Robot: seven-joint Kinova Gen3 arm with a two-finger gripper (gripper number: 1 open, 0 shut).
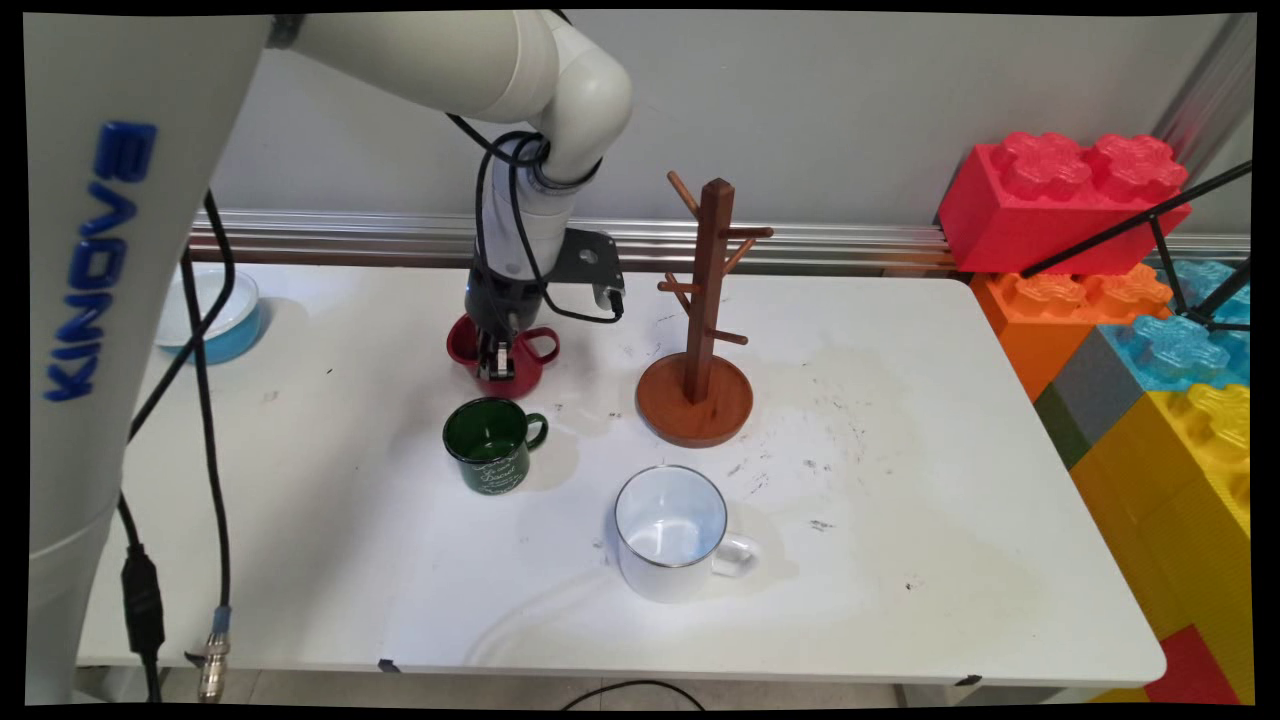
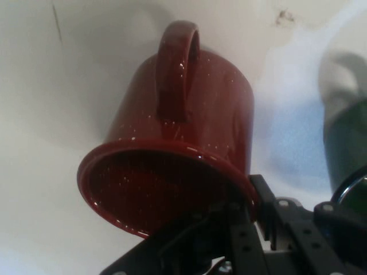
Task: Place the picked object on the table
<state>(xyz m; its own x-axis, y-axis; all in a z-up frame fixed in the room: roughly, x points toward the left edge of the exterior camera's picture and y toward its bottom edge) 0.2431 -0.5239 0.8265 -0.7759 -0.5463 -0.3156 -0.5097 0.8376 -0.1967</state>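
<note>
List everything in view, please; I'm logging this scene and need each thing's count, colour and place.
red mug: one, dark red with speckles, back centre-left of the table, gripper at its rim
green mug: one, dark green, just in front of the red mug
white mug: one, white, front centre, handle to the picture's right
mug tree: one, brown wood, on a round base right of the red mug, pegs bare
bowl: one, white inside and blue outside, far left
toy bricks: a stack, red, orange, blue, yellow, beyond the table's right edge
table: one, white, scuffed
gripper: one, black, one finger inside the red mug's rim, one outside
</note>
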